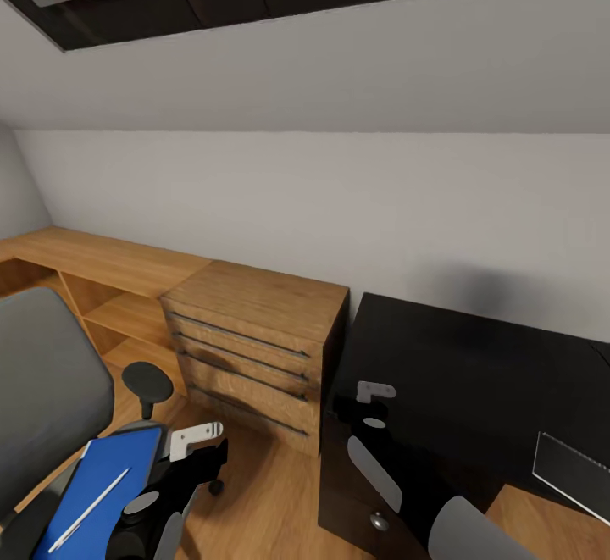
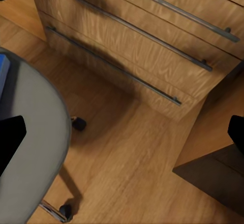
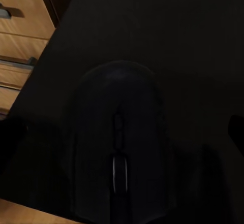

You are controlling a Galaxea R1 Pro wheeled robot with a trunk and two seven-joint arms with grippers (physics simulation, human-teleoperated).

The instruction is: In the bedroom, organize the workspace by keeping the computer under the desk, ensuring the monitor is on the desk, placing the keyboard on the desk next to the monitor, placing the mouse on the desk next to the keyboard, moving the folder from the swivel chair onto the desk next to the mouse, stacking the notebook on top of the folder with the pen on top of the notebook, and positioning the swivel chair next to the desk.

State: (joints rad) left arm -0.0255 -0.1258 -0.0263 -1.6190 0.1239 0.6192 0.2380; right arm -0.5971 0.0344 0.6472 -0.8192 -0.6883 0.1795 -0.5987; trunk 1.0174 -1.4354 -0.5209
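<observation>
Swivel chair (image 1: 51, 374) seat carries the blue folder (image 1: 102, 479), pen (image 1: 89, 509) on top. Left gripper (image 1: 203, 446) spread, empty, over wooden floor (image 2: 132, 163). Wooden drawers (image 1: 254, 348) centre. Right gripper (image 1: 368, 403) spread above the mouse (image 3: 122, 142) on the black desk (image 1: 474, 374).

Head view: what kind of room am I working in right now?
Most likely a home office corner under a sloped attic ceiling. A glossy black desk stands against the wall beside a built-in wooden counter with drawers, and a grey swivel chair carries a blue folder with a pen on it.
</observation>
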